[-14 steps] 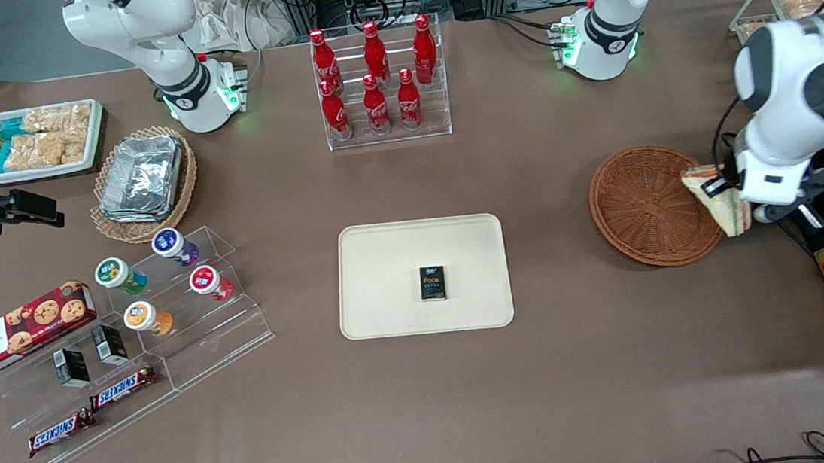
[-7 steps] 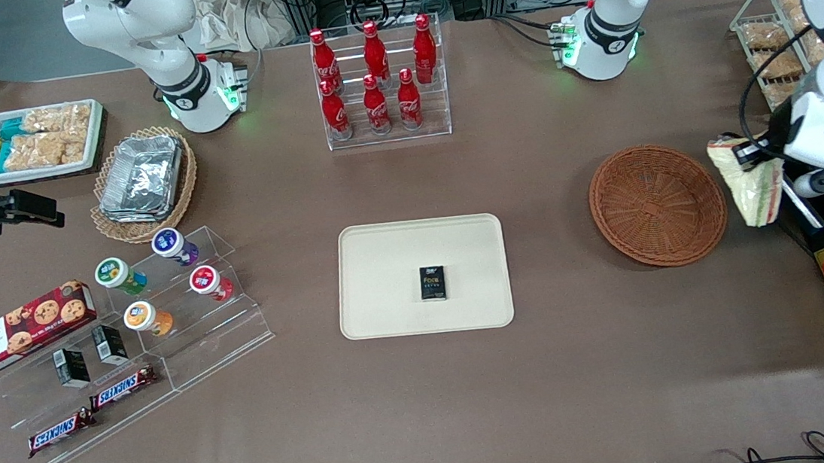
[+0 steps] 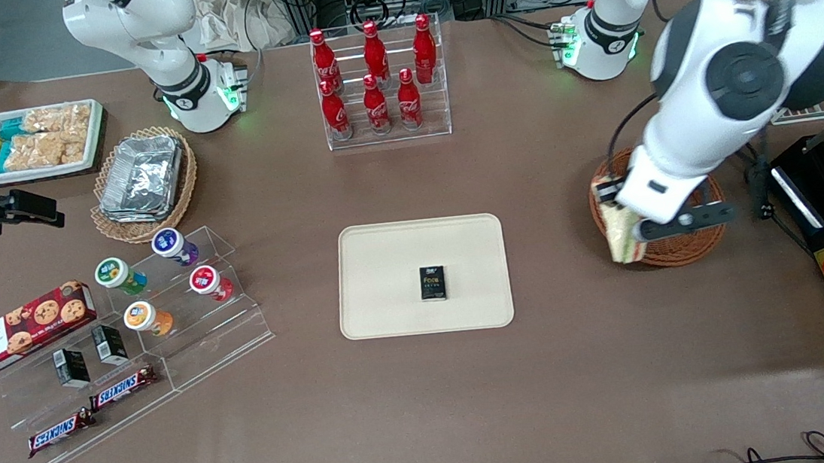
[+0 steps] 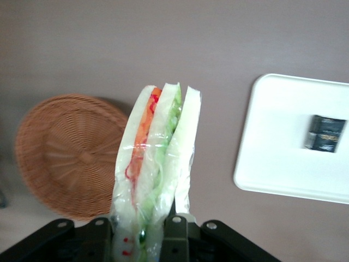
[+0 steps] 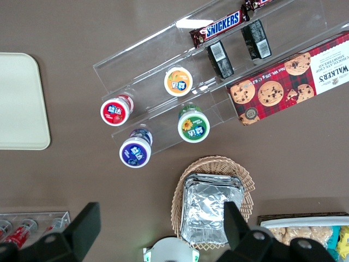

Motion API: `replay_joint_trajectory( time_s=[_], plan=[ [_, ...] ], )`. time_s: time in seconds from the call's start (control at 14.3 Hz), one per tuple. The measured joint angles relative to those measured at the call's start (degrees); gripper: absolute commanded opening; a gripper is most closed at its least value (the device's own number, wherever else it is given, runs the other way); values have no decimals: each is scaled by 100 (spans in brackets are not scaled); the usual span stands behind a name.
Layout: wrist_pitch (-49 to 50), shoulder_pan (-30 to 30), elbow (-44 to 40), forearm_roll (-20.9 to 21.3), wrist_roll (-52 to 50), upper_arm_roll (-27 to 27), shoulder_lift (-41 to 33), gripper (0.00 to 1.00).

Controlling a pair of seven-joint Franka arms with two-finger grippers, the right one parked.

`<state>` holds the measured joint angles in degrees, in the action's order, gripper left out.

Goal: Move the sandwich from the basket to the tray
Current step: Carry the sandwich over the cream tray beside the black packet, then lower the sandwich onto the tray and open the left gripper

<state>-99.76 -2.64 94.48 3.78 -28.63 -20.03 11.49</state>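
The tray (image 3: pixel 424 276), with a small black box (image 3: pixel 432 283) on it, lies toward the parked arm's end from the gripper (image 3: pixel 627 230). The gripper pinches the sandwich (image 3: pixel 620 235), which hangs point-down above the basket (image 3: pixel 675 251) rim nearest the tray.

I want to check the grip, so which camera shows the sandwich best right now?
The left wrist view: the sandwich fills its lower middle, filling layers plain, gripper shut on its lower end. The front view shows the sandwich small, partly hidden by the arm, over the basket rim. The right wrist view does not show it.
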Motion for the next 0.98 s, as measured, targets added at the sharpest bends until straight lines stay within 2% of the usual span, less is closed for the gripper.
replay_joint_trajectory(
  time_s=[0.42,0.63,0.84,0.98],
  plan=[
    [-1031,-968,7,86,-441,-87,1206,0],
    [-1546,-1275,9,391,-537,-83,1876,0],
    [-1774,-1485,3,977,-908,-79,2389,0],
    [-1952,-1603,-6,1166,-1189,-80,2586,0]
  ],
)
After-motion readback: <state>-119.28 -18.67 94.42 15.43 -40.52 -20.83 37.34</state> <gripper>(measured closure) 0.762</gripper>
